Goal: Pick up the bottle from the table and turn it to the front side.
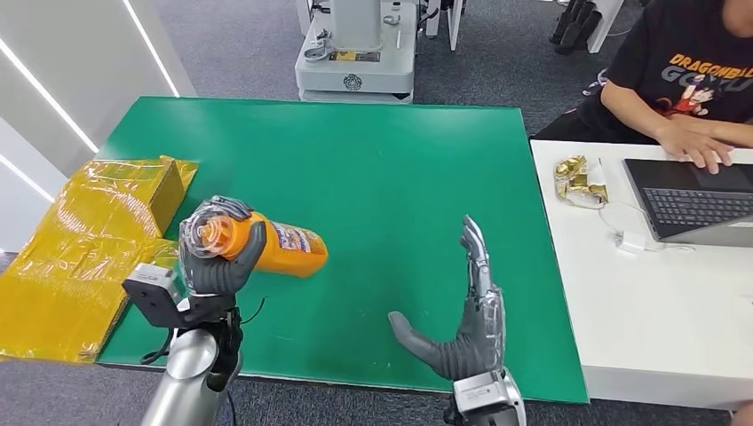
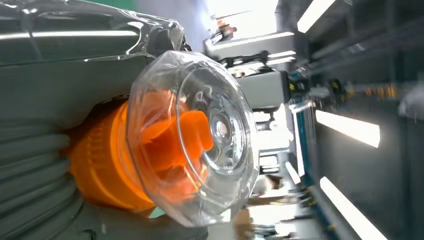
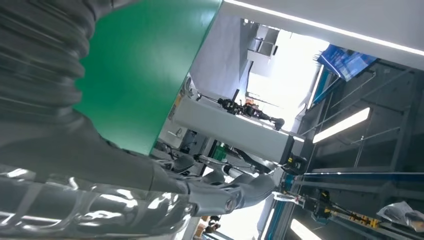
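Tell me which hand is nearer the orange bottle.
Left. The left hand grips the orange bottle at its clear cap end; the right hand is open, apart from it over the green table.

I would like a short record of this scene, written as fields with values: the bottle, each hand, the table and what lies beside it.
bottle: orange bottle with clear cap, lying tilted, cap end toward the robot
left hand: left hand grips the bottle at its cap end
right hand: right hand holds nothing, fingers apart, above the green table
left of table: yellow wrapped boxes
right of table: white desk, laptop, a person typing
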`<action>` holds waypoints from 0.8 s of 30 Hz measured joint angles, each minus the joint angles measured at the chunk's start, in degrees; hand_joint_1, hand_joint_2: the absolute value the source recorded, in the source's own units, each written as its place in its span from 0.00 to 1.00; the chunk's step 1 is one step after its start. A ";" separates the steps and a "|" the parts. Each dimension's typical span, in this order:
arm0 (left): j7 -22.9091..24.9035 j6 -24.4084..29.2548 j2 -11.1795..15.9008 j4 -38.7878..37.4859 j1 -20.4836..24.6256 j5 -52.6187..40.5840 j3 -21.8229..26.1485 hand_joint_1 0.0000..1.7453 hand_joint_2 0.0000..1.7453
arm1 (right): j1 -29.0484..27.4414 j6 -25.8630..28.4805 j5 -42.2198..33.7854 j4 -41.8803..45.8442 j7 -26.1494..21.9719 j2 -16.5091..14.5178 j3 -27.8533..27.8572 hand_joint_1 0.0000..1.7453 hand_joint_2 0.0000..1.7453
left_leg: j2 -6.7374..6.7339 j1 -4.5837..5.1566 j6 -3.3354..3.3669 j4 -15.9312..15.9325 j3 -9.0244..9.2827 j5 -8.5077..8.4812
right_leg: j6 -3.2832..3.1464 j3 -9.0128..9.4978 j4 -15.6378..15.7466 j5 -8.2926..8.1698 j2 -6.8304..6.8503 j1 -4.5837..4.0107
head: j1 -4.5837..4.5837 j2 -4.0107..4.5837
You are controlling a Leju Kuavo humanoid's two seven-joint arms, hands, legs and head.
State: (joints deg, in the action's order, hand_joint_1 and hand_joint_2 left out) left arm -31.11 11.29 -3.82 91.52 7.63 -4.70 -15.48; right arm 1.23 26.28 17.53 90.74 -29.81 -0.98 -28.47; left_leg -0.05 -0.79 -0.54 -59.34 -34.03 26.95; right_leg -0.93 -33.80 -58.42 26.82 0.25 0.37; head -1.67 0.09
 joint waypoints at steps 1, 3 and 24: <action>0.78 0.39 1.06 0.16 -0.08 -5.12 0.00 1.00 1.00 | -1.16 0.46 0.04 0.70 0.16 0.01 0.28 0.00 1.00 | -0.01 0.00 0.00 0.01 0.00 0.00 | 0.00 0.00 0.00 0.00 -0.01 0.00 | 0.00 0.00; 1.96 1.41 3.84 0.26 -0.56 -14.13 0.08 1.00 1.00 | -3.86 1.36 -0.02 2.11 0.39 0.10 0.91 0.00 1.00 | -0.06 0.00 -0.02 0.05 0.01 0.01 | -0.01 -0.01 -0.01 0.01 -0.06 0.00 | 0.00 0.00; 8.57 -0.95 33.21 7.70 -10.91 -38.85 15.06 1.00 1.00 | -11.64 -3.10 0.56 8.38 0.53 0.19 3.92 0.00 1.00 | -0.16 -0.07 -0.15 0.12 0.01 0.03 | -0.16 -0.11 -0.05 0.10 -0.15 -0.03 | 0.01 0.00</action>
State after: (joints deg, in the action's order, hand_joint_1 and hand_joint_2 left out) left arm -22.54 10.34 29.39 99.23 -3.28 -43.55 -0.42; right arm -10.41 23.19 18.09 99.12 -29.27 -0.79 -24.54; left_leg -0.22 -0.87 -0.69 -59.22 -34.02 26.98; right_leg -1.09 -33.91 -58.48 26.92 0.09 0.34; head -1.66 0.09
